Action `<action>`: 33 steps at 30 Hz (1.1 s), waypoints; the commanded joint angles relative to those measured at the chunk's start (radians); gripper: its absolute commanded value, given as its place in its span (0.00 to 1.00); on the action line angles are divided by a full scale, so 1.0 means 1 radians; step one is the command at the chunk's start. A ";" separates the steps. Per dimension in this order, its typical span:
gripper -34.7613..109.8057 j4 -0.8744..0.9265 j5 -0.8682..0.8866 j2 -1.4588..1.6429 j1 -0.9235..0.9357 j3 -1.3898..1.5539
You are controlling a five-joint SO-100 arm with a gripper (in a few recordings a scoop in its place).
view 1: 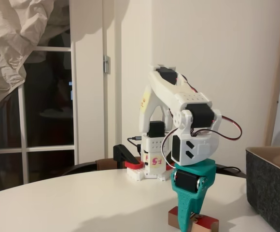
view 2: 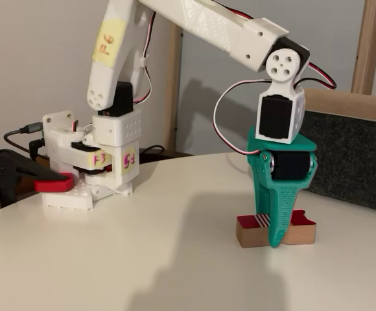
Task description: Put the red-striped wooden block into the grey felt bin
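Note:
The red-striped wooden block lies flat on the white table near its front edge, tan sides and red top, with thin white stripes at one end. My teal gripper points down at a slant onto the block's middle, one finger on each side. In a fixed view the near finger covers the block's front face down to the table, so the gripper is shut on the block. The grey felt bin stands to the right of the gripper, and its dark wall rises behind the block.
The arm's white base is fixed at the table's far side with a red-and-black clamp beside it. Open white tabletop lies left of the gripper. A wooden post stands behind the bin.

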 commanded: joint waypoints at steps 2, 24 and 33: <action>0.30 -0.005 0.017 0.009 -0.011 0.005; 0.25 -0.002 0.178 0.133 0.100 -0.002; 0.27 -0.002 0.347 0.282 0.192 -0.003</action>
